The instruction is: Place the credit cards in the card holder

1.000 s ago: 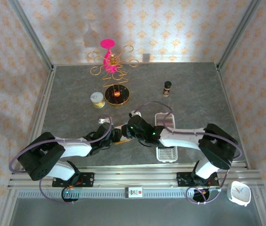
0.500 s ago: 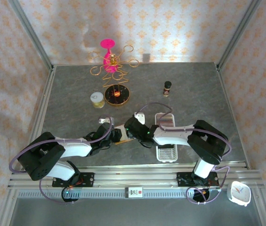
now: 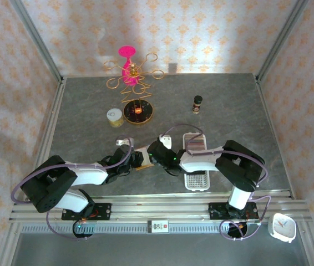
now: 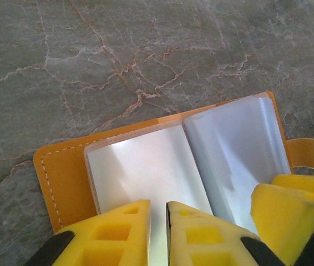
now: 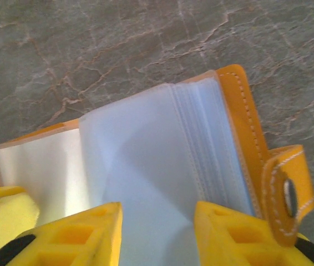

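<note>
The card holder [image 3: 142,157] lies open on the table between both grippers, an orange cover [image 4: 62,177] with clear pockets and a snap tab [image 5: 290,191]. My left gripper [image 4: 158,213] sits at the near edge of its left page [image 4: 140,166], jaws almost together and seemingly pinching that edge. Over the right stack of pockets [image 5: 162,155] my right gripper [image 5: 157,221] stands open with nothing between its fingers. In the top view the left gripper [image 3: 133,161] and right gripper [image 3: 156,154] meet over the holder. Flat greyish credit cards [image 3: 195,143] rest at the far end of a white tray.
The white slotted tray [image 3: 197,178] lies right of the holder, partly under the right arm. Further back stand a small tin [image 3: 115,117], a round dark dish [image 3: 138,112], a gold wire stand with a pink top [image 3: 129,69] and a small dark bottle [image 3: 197,103].
The right arm has folded in closer to the holder, and its jaws have spread a little wider. The left arm and the holder have stayed put.
</note>
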You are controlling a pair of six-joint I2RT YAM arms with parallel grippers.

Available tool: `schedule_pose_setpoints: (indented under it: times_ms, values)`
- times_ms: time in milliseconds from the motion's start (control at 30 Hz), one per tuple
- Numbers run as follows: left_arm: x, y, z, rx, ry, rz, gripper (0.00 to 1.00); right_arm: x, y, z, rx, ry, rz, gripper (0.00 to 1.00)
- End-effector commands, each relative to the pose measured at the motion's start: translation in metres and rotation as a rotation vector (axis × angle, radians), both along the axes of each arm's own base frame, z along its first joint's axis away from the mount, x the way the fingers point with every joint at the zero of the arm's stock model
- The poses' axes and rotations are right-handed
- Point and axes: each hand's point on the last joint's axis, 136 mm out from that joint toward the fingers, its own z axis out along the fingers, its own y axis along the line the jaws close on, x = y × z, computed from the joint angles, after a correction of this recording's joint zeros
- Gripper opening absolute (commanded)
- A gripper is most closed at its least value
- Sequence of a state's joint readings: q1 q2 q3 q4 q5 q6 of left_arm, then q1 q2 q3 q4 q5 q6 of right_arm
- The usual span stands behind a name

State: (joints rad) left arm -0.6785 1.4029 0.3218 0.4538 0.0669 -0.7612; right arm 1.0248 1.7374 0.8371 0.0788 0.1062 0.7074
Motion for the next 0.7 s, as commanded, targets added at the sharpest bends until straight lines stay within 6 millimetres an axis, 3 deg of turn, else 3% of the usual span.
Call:
schedule_pose_setpoints:
  times_ms: [0, 233, 667]
  values:
    - [-0.001, 0.01, -0.005, 0.004, -0.001, 0.04, 0.17, -0.016, 0.013, -0.008, 0.096, 0.067, 0.052, 0.4]
    - [-0.001, 0.013, -0.006, -0.006, 0.0, 0.067, 0.16, -0.018, 0.032, 0.007, 0.229, 0.069, 0.082, 0.39]
    - [-0.001, 0.015, -0.006, -0.063, -0.012, 0.087, 0.13, -0.023, 0.042, 0.039, 0.427, 0.05, 0.084, 0.38]
